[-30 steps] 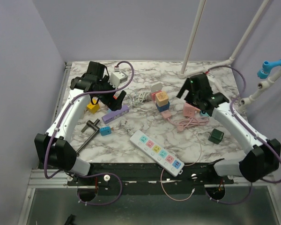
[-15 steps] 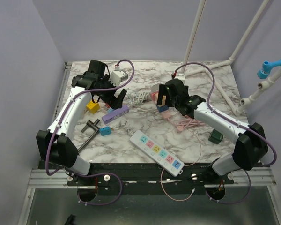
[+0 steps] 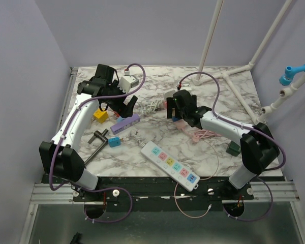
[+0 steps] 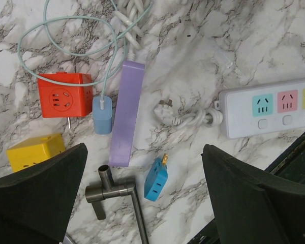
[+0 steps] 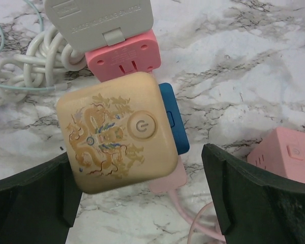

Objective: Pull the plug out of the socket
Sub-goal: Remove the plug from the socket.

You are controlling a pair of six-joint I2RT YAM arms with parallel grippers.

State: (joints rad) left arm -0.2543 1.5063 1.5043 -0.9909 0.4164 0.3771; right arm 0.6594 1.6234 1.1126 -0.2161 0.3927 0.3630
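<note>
In the right wrist view a cream cube socket point(image 5: 117, 132) with a dragon print sits on a blue block. The blue block shows at its right side, a pink plug point(image 5: 123, 56) at its top, and a flat pink plug point(image 5: 168, 180) with a cable under it. My right gripper point(image 5: 142, 203) point(image 3: 174, 109) hangs open just above the cube, a finger on either side of it. My left gripper point(image 4: 145, 198) point(image 3: 126, 108) hovers open over a purple strip point(image 4: 128, 114). Beside the strip lie a red cube socket point(image 4: 58, 95) and a light blue charger point(image 4: 102, 114).
A white power strip point(image 3: 170, 165) lies near the front edge. Around it are a small blue adapter point(image 4: 156, 179), a metal handle point(image 4: 114, 190), a yellow cube point(image 4: 35, 151), a pink cube point(image 5: 284, 155), a coiled pink cable point(image 3: 203, 134) and a dark green cube point(image 3: 235, 148). A grey-white adapter point(image 5: 99, 15) rests behind the pink plug.
My right arm has swung left across the table, from the pink cube to above the cream cube socket. The left arm has barely moved. Both grippers stayed open.
</note>
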